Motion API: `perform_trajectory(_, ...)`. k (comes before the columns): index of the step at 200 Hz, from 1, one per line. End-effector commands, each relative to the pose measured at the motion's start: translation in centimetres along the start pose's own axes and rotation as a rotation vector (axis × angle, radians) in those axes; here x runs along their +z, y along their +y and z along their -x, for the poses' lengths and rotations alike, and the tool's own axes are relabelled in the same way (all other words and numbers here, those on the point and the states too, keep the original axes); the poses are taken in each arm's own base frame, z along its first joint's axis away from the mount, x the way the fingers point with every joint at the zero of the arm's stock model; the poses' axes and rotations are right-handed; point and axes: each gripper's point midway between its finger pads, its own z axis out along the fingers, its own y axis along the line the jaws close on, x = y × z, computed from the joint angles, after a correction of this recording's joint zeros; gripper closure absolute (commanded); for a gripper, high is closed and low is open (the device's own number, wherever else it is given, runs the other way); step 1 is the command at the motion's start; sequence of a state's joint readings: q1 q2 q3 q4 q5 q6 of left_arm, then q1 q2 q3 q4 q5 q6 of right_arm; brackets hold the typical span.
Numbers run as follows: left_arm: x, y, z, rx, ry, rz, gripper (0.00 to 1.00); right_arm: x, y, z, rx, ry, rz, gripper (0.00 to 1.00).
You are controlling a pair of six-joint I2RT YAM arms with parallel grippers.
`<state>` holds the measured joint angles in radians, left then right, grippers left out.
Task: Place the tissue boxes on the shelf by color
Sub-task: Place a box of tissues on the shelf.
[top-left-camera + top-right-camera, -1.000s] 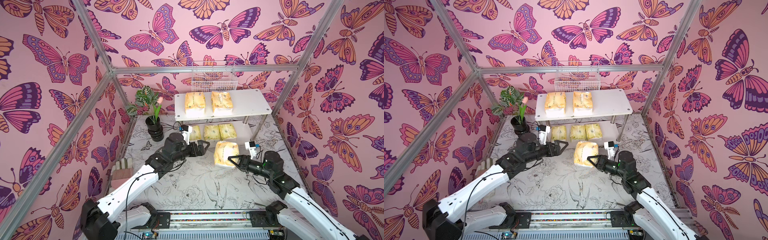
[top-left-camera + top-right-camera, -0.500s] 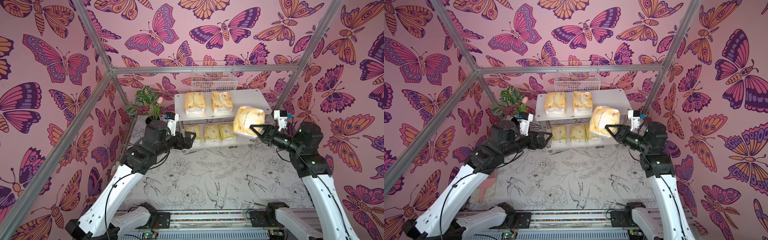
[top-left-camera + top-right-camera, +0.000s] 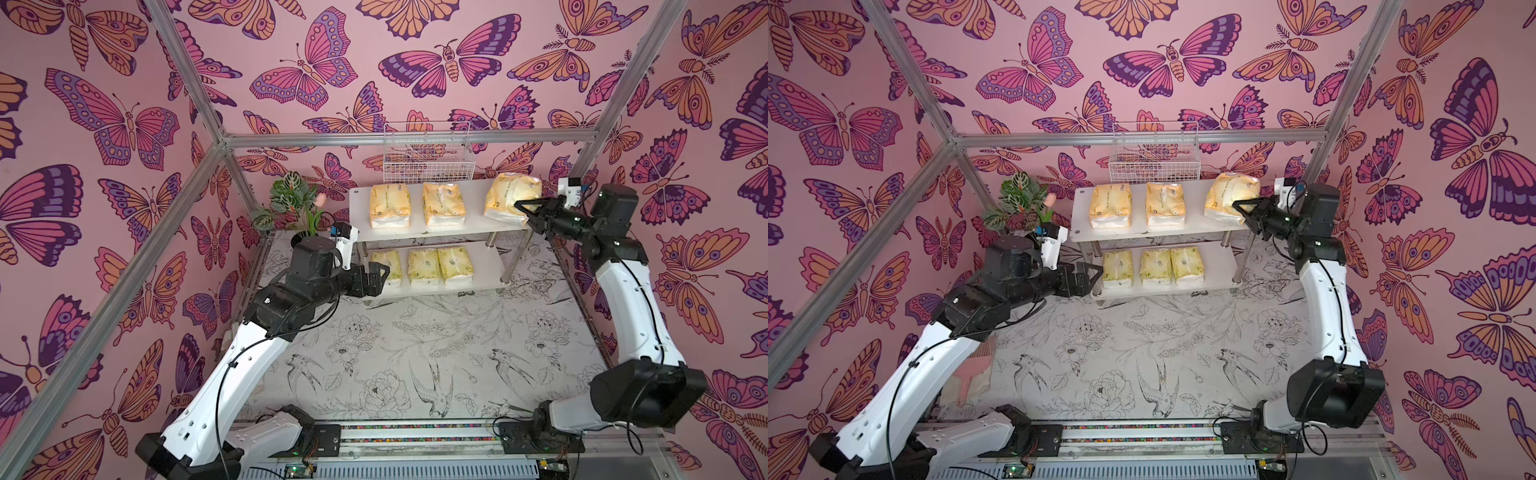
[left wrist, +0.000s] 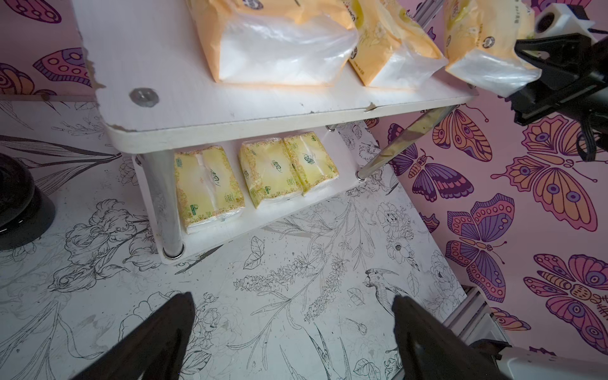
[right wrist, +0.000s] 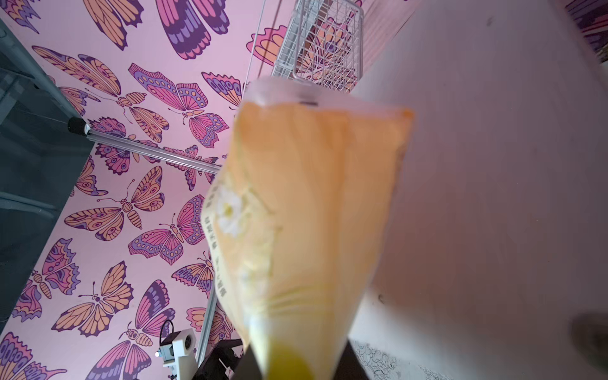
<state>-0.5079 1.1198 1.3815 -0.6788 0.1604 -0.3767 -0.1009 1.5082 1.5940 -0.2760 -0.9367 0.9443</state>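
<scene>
The white two-tier shelf (image 3: 432,232) stands at the back. Two orange-yellow tissue boxes (image 3: 390,205) (image 3: 442,203) lie on its top tier. My right gripper (image 3: 520,208) is shut on a third orange-yellow one (image 3: 512,195), tilted over the right end of that tier; it fills the right wrist view (image 5: 306,214). Three pale yellow-green tissue boxes (image 3: 424,266) lie side by side on the lower tier, also in the left wrist view (image 4: 256,174). My left gripper (image 3: 380,276) hangs open and empty by the lower tier's left end, its fingers (image 4: 164,329) wide apart above the mat.
A white wire basket (image 3: 428,153) hangs on the back wall just behind the shelf. A potted plant (image 3: 291,203) stands left of the shelf, behind my left arm. Aluminium frame posts (image 3: 199,178) run along the walls. A flower-printed mat (image 3: 415,353) covers the table.
My right arm lifted the orange-yellow tissue box off the mat and carried it up and back to the right end of the top tier. My left arm drew back to the left.
</scene>
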Motion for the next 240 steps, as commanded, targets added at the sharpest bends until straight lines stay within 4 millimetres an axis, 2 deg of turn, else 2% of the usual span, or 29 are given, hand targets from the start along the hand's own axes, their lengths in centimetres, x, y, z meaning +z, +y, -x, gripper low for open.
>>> perform_trajectory(1, -0.8, -0.1, 0.1, 0.012, -0.009, -0.006, 0.0, 0.0, 2.0, 0.4, -0.03, 0.03, 0.05, 0.8)
perform_trajectory(32, -0.7, 0.0, 0.1, 0.007, -0.006, -0.004, 0.0, 0.4, 1.7, 0.8, -0.011, 0.031, 0.041, 0.79)
perform_trajectory(35, -0.6, 0.0, 0.0, 0.007, -0.005, -0.004, 0.0, 1.1, 0.5, 1.0, 0.011, 0.04, 0.029, 0.79)
perform_trajectory(43, -0.5, 0.1, 0.0, 0.004, -0.002, -0.003, 0.01, 1.3, 0.3, 1.1, 0.016, 0.045, 0.027, 0.79)
perform_trajectory(103, -0.3, 0.0, 0.2, -0.001, -0.006, -0.01, 0.0, 2.8, -0.9, -0.4, 0.039, 0.103, -0.014, 0.75)
perform_trajectory(115, -0.3, -0.1, 0.2, 0.0, -0.007, -0.009, 0.0, 3.0, -1.0, -0.6, 0.043, 0.111, -0.023, 0.71)
perform_trajectory(139, -0.4, -0.1, 0.2, -0.001, -0.009, -0.01, 0.0, 2.7, -1.4, -0.5, 0.032, 0.102, -0.07, 0.48)
perform_trajectory(165, -0.3, -0.2, 0.2, -0.003, -0.009, -0.016, 0.0, 2.1, -1.5, -0.2, 0.007, 0.08, -0.137, 0.34)
perform_trajectory(195, -0.4, -0.3, 0.3, -0.002, -0.011, -0.02, 0.0, 1.0, -2.4, 0.5, -0.046, 0.042, -0.266, 0.3)
perform_trajectory(240, -0.3, -0.3, 0.1, -0.007, -0.005, -0.027, 0.01, 0.0, -4.0, 1.4, -0.104, 0.016, -0.421, 0.3)
